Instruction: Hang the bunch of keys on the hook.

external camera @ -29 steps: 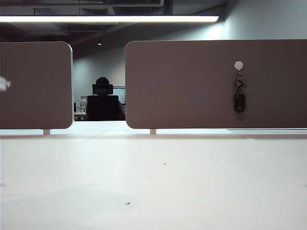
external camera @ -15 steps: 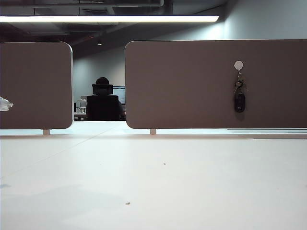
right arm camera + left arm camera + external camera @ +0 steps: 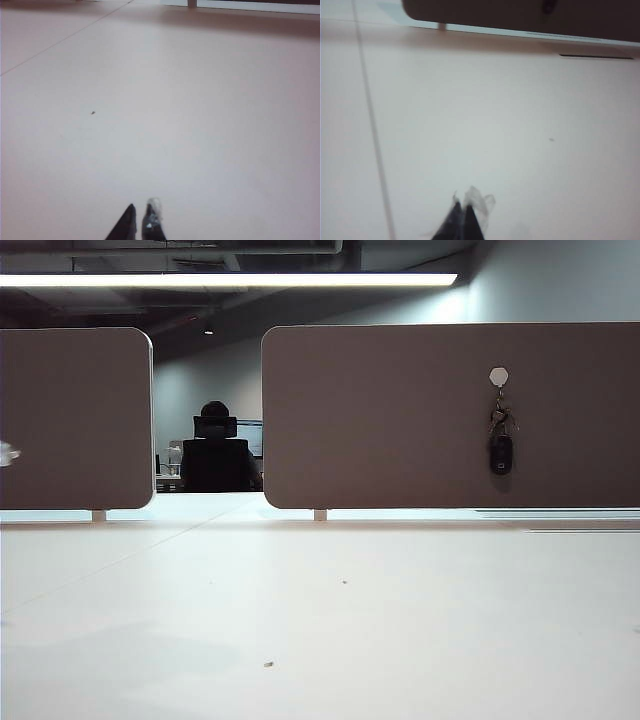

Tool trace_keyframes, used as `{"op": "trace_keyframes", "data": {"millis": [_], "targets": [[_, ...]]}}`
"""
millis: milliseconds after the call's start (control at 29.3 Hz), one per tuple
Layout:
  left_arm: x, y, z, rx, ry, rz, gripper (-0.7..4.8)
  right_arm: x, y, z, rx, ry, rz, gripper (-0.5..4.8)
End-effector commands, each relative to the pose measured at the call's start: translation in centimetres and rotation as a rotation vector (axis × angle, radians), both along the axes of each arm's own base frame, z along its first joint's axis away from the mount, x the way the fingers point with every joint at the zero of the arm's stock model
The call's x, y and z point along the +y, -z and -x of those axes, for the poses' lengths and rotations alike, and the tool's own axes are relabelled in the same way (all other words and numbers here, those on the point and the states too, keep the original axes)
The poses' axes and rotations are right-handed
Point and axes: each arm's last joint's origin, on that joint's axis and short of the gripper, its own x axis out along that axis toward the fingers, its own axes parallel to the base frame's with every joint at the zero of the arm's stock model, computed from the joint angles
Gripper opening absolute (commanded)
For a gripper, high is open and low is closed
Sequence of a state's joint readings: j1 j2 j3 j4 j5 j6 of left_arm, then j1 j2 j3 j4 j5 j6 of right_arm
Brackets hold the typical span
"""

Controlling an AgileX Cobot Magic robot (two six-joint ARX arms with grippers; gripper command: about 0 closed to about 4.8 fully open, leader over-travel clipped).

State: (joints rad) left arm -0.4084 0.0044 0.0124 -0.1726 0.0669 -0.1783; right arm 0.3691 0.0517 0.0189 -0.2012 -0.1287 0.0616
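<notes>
The left tool (image 3: 464,212) hangs low over the plain white desk (image 3: 495,125), its two dark fingers pinching a scrap of clear film between the tips. In the exterior view only a pale blur of it (image 3: 6,453) shows at the far left edge. The right tool (image 3: 141,212) also hovers just above the desk, its dark fingers standing a narrow slit apart and holding nothing, one tip wrapped in shiny clear tape. A small dark speck (image 3: 93,112) lies on the desk ahead of the right tool, well apart from it.

Farther ahead of both tools, at the desk's far edge, stand two grey-brown rounded divider panels (image 3: 400,415) on short pale feet. High on the right-hand panel, well away from both tools, sits the tiny pale hexagonal hook (image 3: 498,376). The bunch of keys (image 3: 500,445) hangs from it against the panel: silver keys at the top, the black oval fob with its silver rim dangling below.

Beyond the gap between the panels, a person in a black office chair (image 3: 214,450) sits facing away, under a long ceiling light (image 3: 230,280).
</notes>
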Motion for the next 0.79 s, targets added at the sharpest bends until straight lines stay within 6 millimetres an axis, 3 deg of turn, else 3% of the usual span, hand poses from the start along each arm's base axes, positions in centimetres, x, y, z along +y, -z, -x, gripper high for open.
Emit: {"op": "trace_keyframes", "data": {"millis": [34, 376, 785], "targets": [[0.9, 0.2, -0.4, 0.010, -0.085, 0.008, -0.04, -0.3, -0.3, 0.1, -0.037, 0.020, -0.017, 0.28], [5.0, 0.2, -0.8, 0.010, -0.533, 0.004, -0.04, -2.2, -0.5, -0.5, -0.063, 0.237, -0.019, 0.28], [5.6, 0.2, -0.7, 0.011, -0.601, 0.004, -0.04, -2.8, -0.3, -0.6, -0.063, 0.298, -0.017, 0.28]]}}
